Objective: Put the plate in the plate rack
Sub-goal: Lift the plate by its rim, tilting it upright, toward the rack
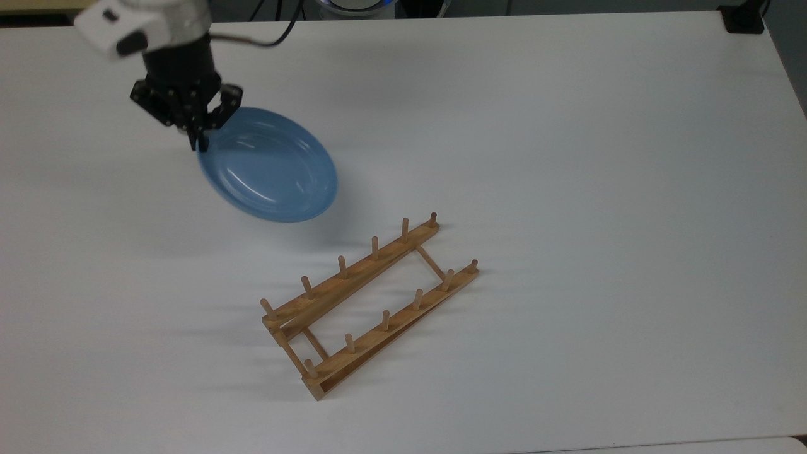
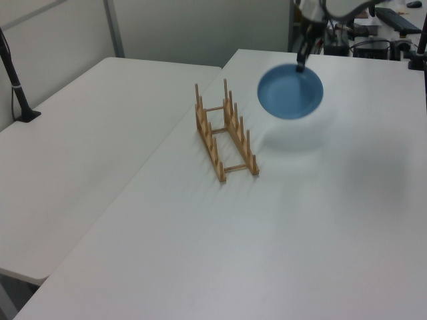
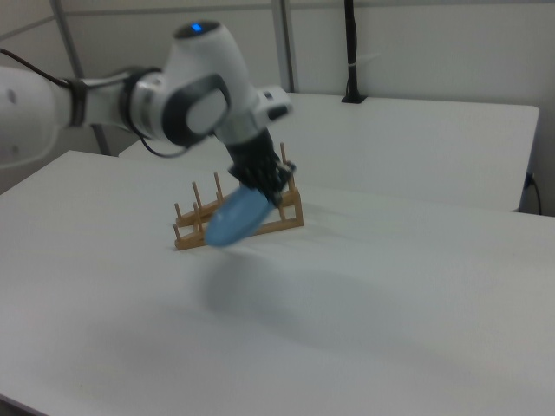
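Plate [image 1: 268, 167] hangs tilted, rim clenched in jaws, apart from plate rack [image 1: 369, 302].

Looks like a robotics lab or office test room. Plain white tables [image 2: 100, 133] pushed side by side, grey partition walls [image 3: 416, 52] behind, a black clamped pole [image 2: 17, 83] at nine o'clock in the left view, a white robot arm [image 3: 173, 91] mounted at the bench.
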